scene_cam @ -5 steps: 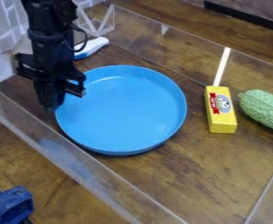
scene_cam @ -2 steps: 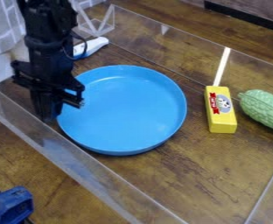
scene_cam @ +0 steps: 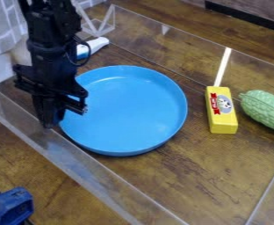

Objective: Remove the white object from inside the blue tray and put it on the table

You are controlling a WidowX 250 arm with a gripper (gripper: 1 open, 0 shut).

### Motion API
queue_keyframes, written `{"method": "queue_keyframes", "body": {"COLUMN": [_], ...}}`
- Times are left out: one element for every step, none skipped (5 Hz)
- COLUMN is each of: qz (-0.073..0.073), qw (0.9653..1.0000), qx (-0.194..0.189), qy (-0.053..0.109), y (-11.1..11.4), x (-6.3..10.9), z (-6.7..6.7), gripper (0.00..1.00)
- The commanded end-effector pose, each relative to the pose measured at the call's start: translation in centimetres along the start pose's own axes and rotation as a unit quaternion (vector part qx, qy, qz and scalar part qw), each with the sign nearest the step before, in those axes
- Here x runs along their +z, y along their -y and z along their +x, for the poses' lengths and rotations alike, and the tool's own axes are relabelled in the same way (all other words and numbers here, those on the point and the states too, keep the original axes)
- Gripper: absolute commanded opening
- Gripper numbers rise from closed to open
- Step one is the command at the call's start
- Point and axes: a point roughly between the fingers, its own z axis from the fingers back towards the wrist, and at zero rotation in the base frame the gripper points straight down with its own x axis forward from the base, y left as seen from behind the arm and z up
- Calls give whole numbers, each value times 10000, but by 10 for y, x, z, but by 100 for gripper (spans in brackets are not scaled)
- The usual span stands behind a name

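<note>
Claw poised at tray's rim, white object already outside the dish

The claw (scene_cam: 55, 112) points straight down at the near-left rim of the blue tray (scene_cam: 127, 141), its jaws pressed together and nothing visibly between them. Behind the arm, beyond the tray's far edge, the white object (scene_cam: 92, 43) rests on the counter (scene_cam: 210, 185), apparently out of the dish; the tray's floor, right of the claw, looks empty. Farther right lie a yellow box (scene_cam: 223, 109) and a green vegetable (scene_cam: 269, 109). Best practice now, by appearances: lift clear without nudging the rim.
</note>
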Motion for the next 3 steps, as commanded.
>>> {"method": "queue_keyframes", "body": {"qz": [23, 14, 18], "qw": [9996, 9995, 9994], "qx": [-106, -174, -244], "qy": [254, 253, 258], "y": [6, 11, 16], "x": [12, 12, 13], "z": [3, 2, 3], "gripper": [0, 0, 0]}}
